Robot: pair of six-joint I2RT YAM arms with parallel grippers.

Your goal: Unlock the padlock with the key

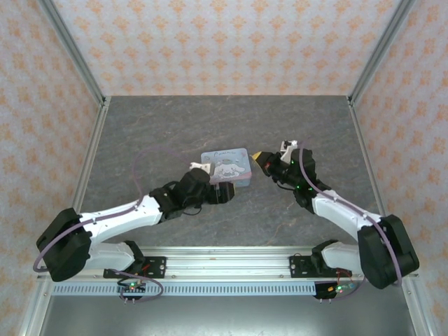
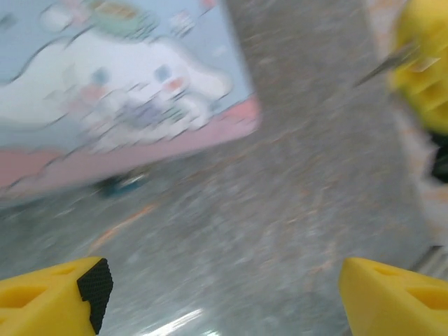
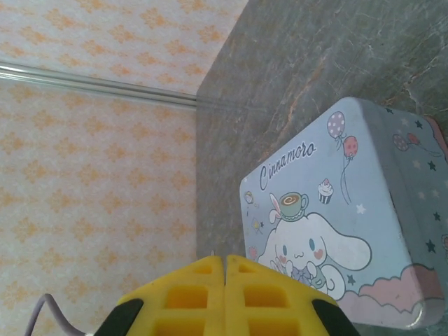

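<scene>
Shows left claw [image 2: 224, 297] spread above grey desk [image 2: 280, 210], tiny teal padlock [image 2: 122, 183] just beside cartoon tin box [image 2: 126, 91]. Shows right claw [image 3: 225, 269] pressed together, pinching thin key [image 2: 380, 68] (blurred).

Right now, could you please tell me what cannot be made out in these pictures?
- Padlock: left wrist view, a dark blur beside the tin box; locked or not, unclear.
- Key: right wrist view, the shut right pincer hides any held.
- Top view: padlock too small.

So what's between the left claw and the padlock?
Bare grey tabletop from the open left claw to the padlock, in the left wrist view.
</scene>
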